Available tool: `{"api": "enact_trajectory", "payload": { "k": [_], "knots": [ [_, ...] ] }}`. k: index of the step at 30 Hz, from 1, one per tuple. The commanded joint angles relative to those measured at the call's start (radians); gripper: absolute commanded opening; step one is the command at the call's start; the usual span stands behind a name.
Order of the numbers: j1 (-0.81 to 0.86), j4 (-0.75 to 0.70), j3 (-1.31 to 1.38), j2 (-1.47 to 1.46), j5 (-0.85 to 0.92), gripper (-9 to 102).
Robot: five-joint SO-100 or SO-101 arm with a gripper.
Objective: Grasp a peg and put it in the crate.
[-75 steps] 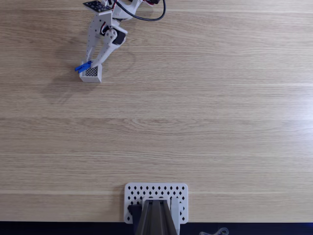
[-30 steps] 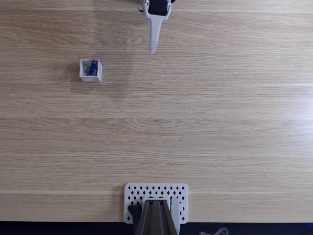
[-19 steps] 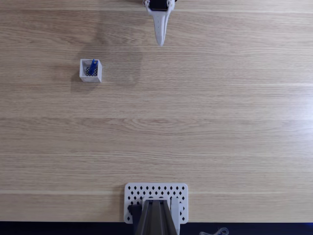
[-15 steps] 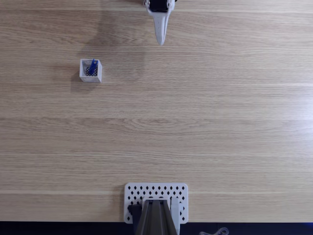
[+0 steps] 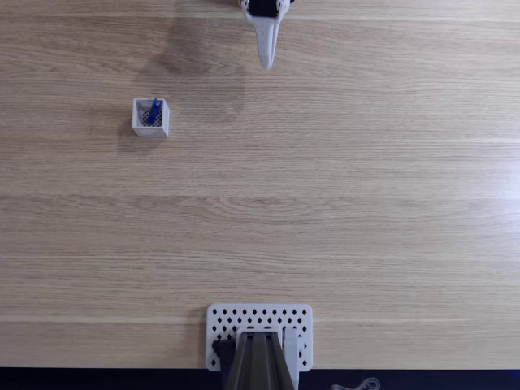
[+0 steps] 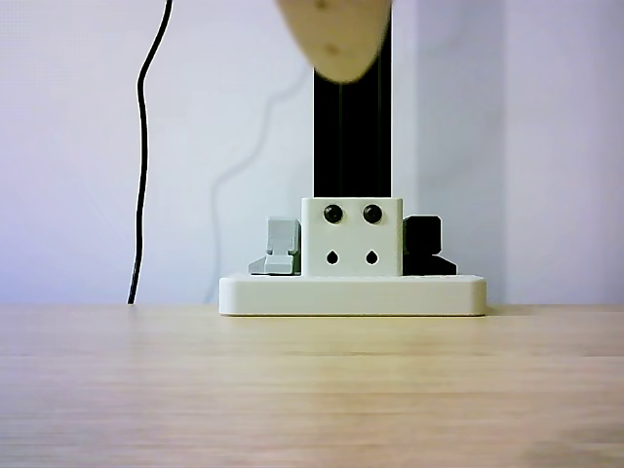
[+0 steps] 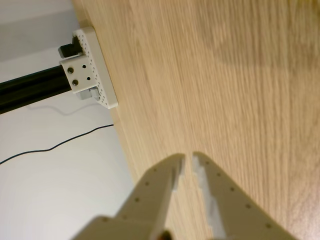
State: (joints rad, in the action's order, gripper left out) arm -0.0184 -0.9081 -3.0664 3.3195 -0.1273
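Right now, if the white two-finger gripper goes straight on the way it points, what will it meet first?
Probably the bare wooden table; the gripper points toward it, though depth is unclear.

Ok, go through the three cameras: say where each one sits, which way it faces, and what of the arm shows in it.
Fixed view: sits above, looks straight down on the table; the crate holds the peg; the gripper enters from the top edge.
Other view: sits low at table height, faces the perforated plate and its black post; a blurred gripper tip hangs from the top edge.
Wrist view: rides on the arm, looks along the jaws, nearly closed with nothing between.
Shared: all three show the plate.
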Motion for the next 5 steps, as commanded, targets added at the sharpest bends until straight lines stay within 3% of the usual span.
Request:
{"api": "enact_trajectory", "payload": {
  "k": [1, 5],
  "knots": [
    [-0.008, -0.003, 0.008, 0.018, -0.012, 0],
    [-0.009, -0.003, 0.008, 0.017, -0.017, 0]
  ]
}}
